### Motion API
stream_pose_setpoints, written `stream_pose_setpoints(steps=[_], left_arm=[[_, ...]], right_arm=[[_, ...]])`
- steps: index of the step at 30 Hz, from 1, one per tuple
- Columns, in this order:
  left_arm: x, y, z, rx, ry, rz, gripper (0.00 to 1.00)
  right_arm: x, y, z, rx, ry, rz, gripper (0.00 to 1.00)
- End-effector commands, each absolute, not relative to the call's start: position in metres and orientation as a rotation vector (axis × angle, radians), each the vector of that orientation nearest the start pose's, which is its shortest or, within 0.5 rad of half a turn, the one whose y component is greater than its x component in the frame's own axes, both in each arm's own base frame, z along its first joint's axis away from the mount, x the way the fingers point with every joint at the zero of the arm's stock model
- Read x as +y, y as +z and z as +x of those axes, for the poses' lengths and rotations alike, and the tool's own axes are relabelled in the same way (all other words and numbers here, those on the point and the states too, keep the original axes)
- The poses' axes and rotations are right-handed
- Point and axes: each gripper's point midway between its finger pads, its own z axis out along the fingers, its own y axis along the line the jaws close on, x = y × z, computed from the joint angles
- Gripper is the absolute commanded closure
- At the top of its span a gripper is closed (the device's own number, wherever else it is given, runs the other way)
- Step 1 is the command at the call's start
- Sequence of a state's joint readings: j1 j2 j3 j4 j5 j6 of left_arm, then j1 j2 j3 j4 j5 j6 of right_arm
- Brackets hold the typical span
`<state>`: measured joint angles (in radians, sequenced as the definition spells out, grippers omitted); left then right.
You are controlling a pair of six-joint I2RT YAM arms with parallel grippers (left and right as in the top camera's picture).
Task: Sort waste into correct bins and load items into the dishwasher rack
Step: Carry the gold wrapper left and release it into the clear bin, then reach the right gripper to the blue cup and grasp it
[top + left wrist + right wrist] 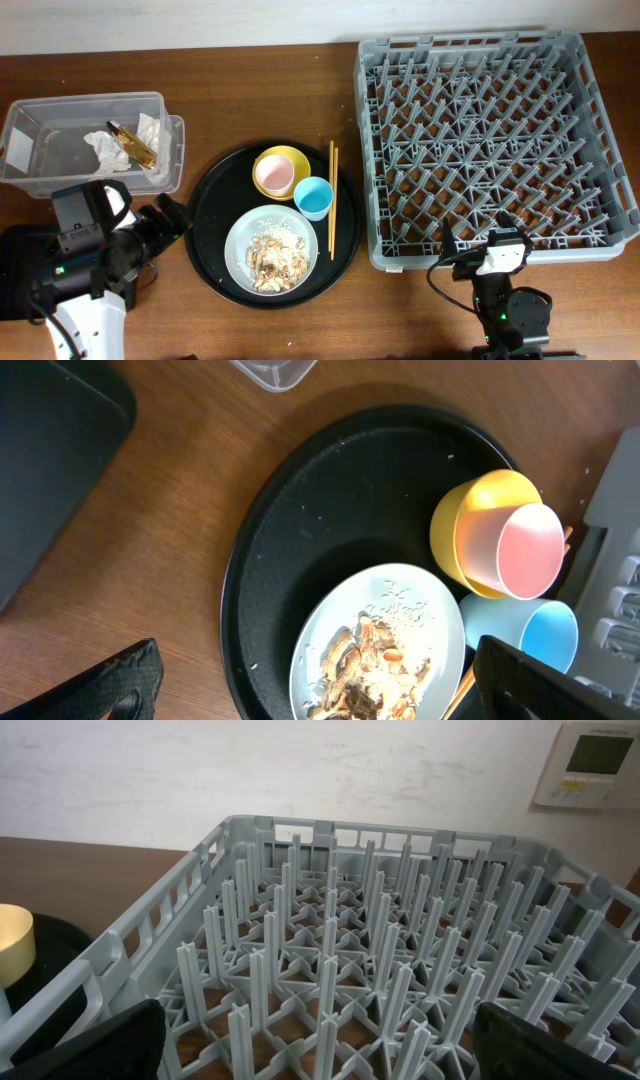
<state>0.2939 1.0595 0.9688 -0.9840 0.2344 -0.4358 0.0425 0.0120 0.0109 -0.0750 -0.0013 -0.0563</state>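
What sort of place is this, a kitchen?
Probably a lab staged as a dish-clearing station, not a real kitchen: a grey dishwasher rack and a round black tray with a scrap-covered plate sit on a wooden table.

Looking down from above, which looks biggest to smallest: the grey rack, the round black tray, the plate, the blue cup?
Largest to smallest:
1. rack
2. tray
3. plate
4. blue cup

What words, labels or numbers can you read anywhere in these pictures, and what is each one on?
No text can be read in any view.
White label on the clear box: too small to read, if anything is printed on it at all.
Wall panel behind the dishwasher rack: its screen and markings are too blurred to read.
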Motion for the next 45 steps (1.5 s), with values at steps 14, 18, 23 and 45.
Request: stream_pose_setpoints(steps=[14,18,23,45], left_arm=[[0.147,0.153,0.181,2.245,0.060,-1.600,0.01],[0.146,0.153,0.181,2.246,0.055,-1.599,0.01],[0.146,0.153,0.181,2.246,0.055,-1.599,0.01],[0.146,0.153,0.181,2.246,0.055,-1.599,0.01]], right_arm=[[0.009,0.156,0.246,1.648,-0.015,-0.074,0.02],[0.106,0.167,0.213,1.672,0.893,-0.100,0.02],[0.142,0.218,0.170,1.611,1.497,-0.050,0.02],[0.277,0.218,0.291,2.454,0.248,-0.848,0.02]])
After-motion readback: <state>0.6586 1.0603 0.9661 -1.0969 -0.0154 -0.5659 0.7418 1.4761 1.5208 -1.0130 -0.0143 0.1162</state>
